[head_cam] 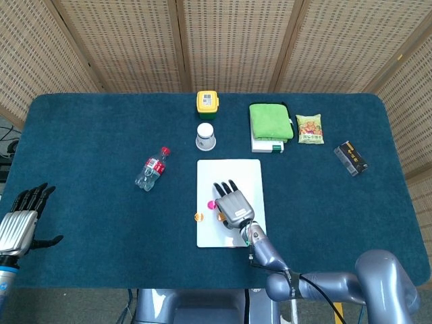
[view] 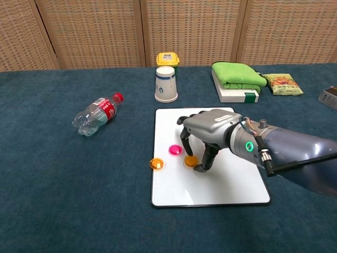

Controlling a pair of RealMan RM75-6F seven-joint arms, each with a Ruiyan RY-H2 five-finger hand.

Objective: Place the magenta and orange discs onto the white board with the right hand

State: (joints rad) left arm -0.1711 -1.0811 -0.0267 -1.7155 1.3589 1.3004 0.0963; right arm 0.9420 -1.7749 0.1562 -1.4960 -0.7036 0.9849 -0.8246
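Observation:
The white board (view: 231,184) (head_cam: 250,172) lies in the middle of the blue table. A magenta disc (view: 174,149) (head_cam: 210,204) lies flat on its left part. Just right of it an orange disc (view: 190,160) (head_cam: 219,217) rests on the board, between the thumb and a fingertip of my right hand (view: 210,129) (head_cam: 233,204). That hand arches over it with its fingers curled down. A second orange disc (view: 156,164) (head_cam: 198,217) sits at the board's left edge, mostly on the board. My left hand (head_cam: 20,223) hangs off the table's left edge, fingers spread and holding nothing.
A plastic bottle (view: 96,115) lies on its side to the left. Behind the board stand an upturned paper cup (view: 166,84) and a yellow box (view: 167,58). A green towel (view: 237,75), a snack packet (view: 281,84) and a black box (head_cam: 351,158) lie at the back right.

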